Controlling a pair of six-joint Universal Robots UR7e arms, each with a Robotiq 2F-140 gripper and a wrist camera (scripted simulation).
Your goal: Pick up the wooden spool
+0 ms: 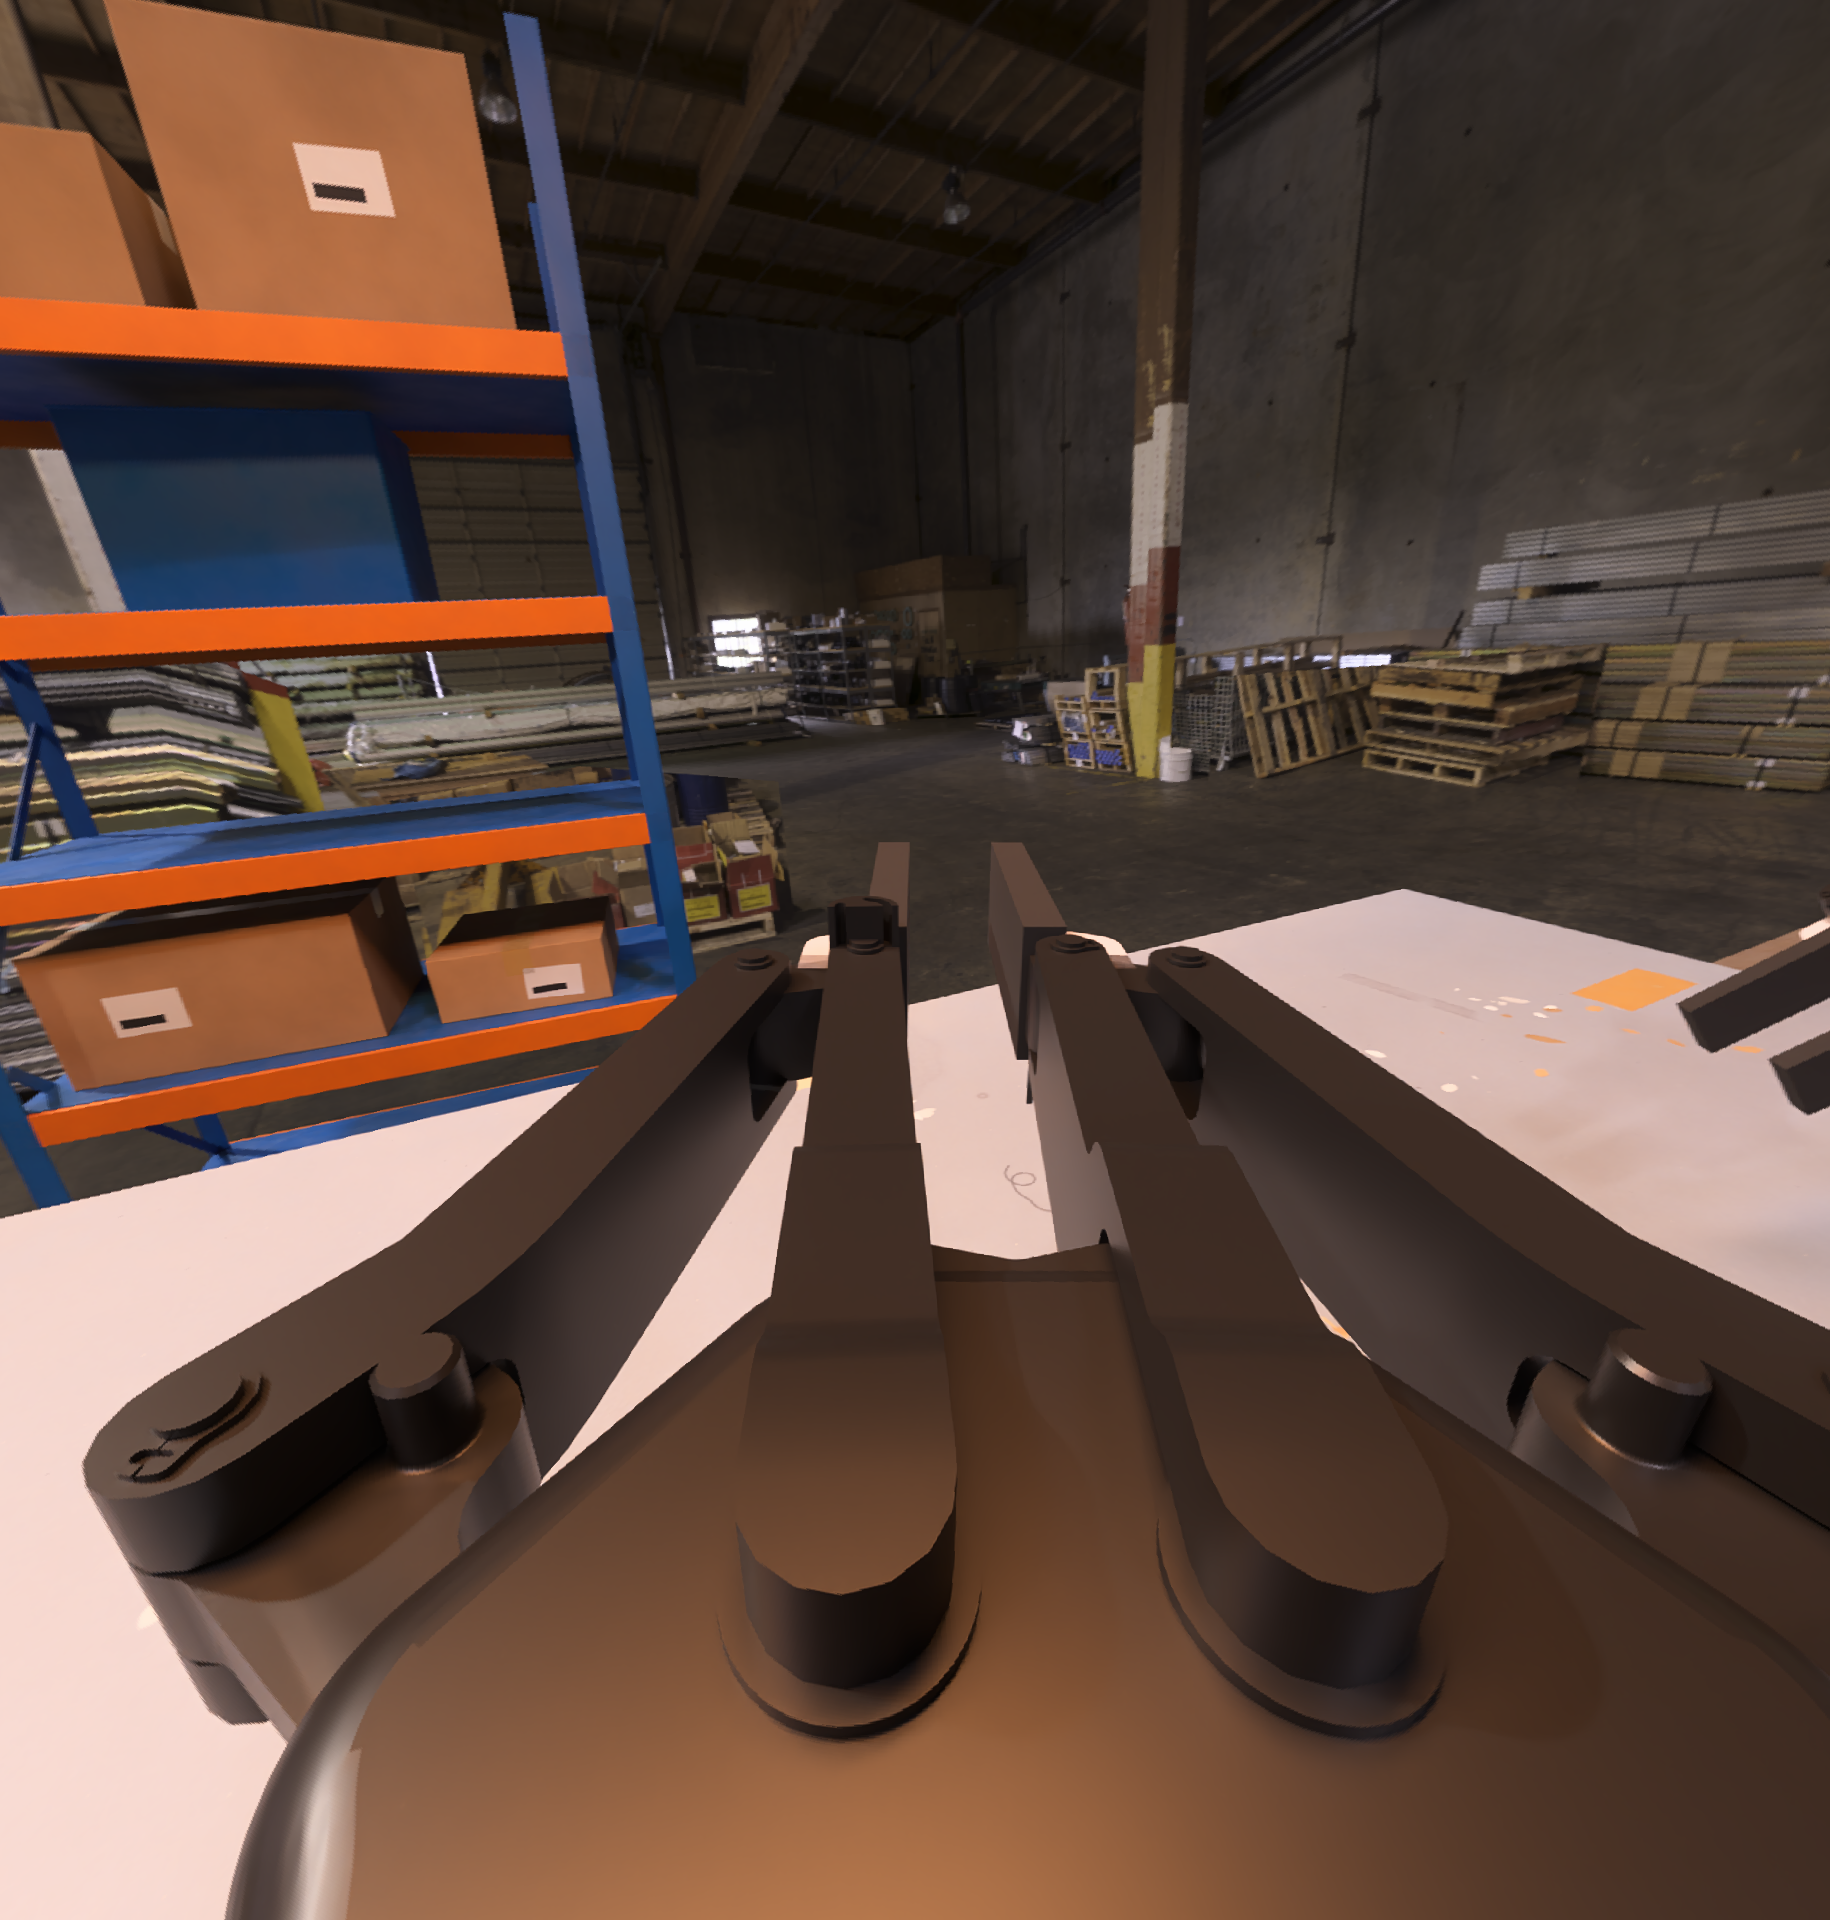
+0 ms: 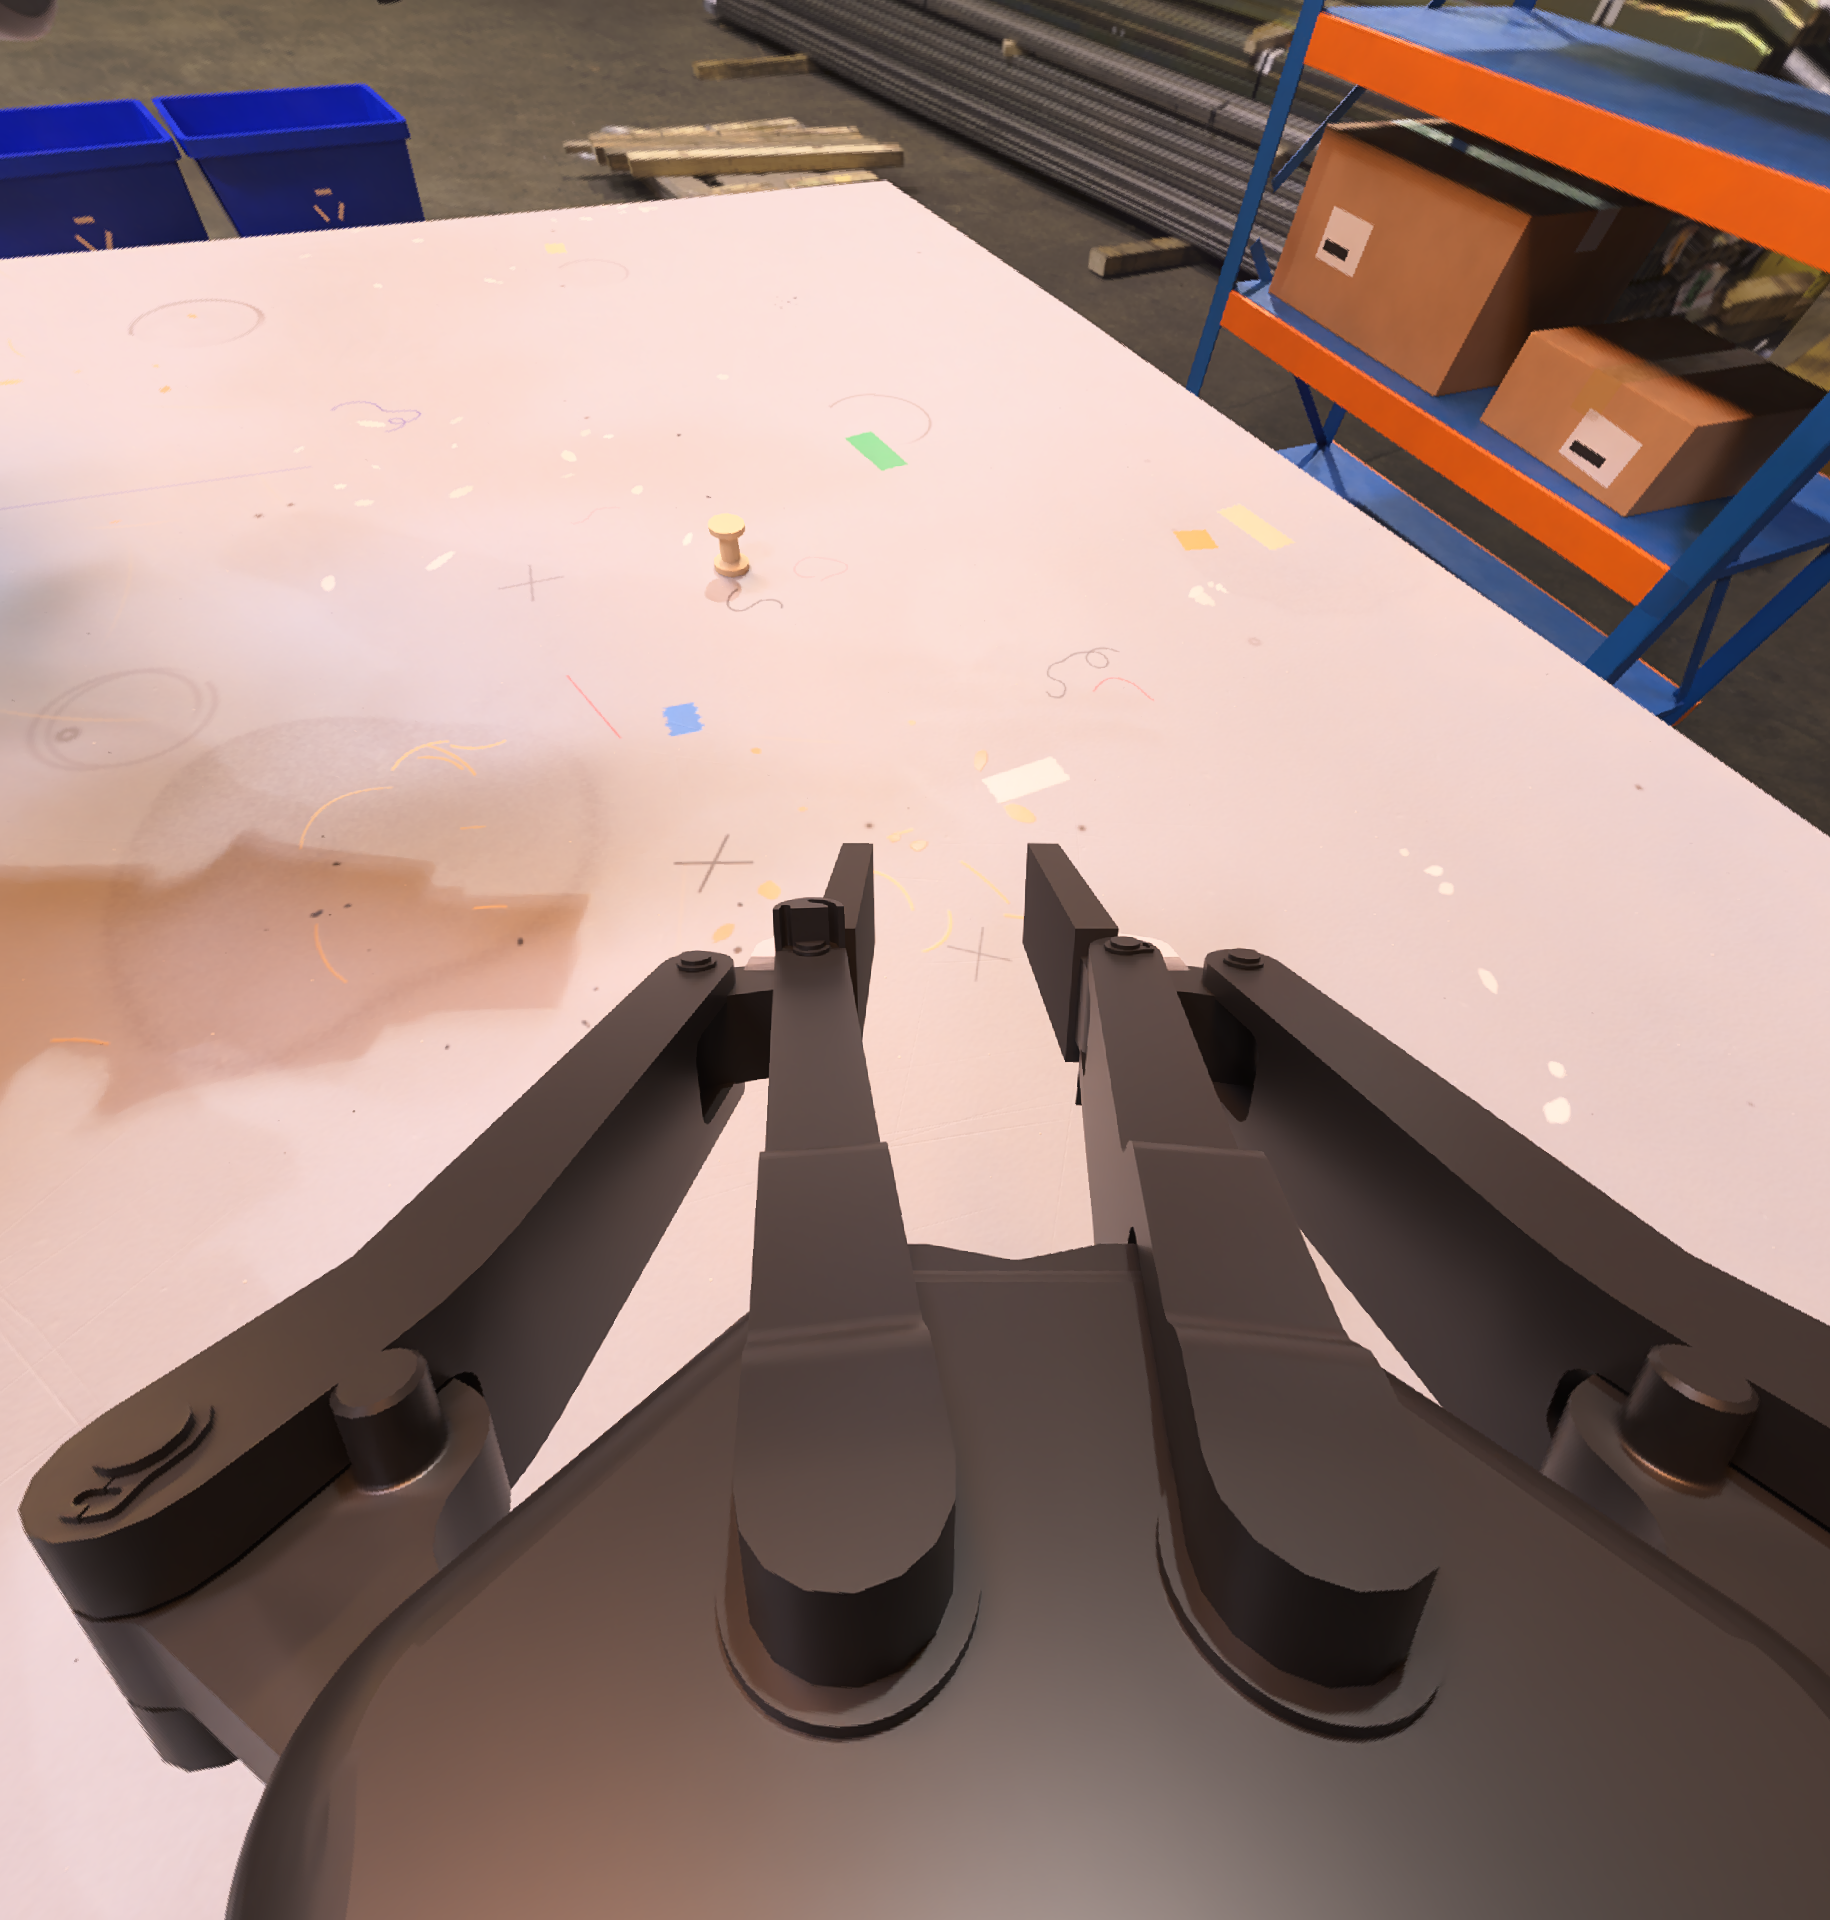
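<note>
So the wooden spool (image 2: 728, 545) is standing upright on one flange out in the middle of the pale tabletop (image 2: 1306, 935), nothing crowding it, just scribbles and a few coloured patches nearby. Sitting on end like that, its narrow waist is exposed, which is probably the spot to pinch.

The right end effector (image 2: 950, 883) is well short of it and a bit to the right, tilted down at the tabletop, fingers partly spread with nothing between them. Looks like a pre-approach pose: it can see the spool fine but needs to travel forward and drop.

The left end effector (image 1: 947, 883) is also part-open and empty, aimed out past the tabletop edge toward the blue-and-orange shelving (image 1: 298, 634) with its cardboard boxes (image 1: 215, 987). The spool doesn't show in that view, so the right arm seems the likely one to go.
</note>
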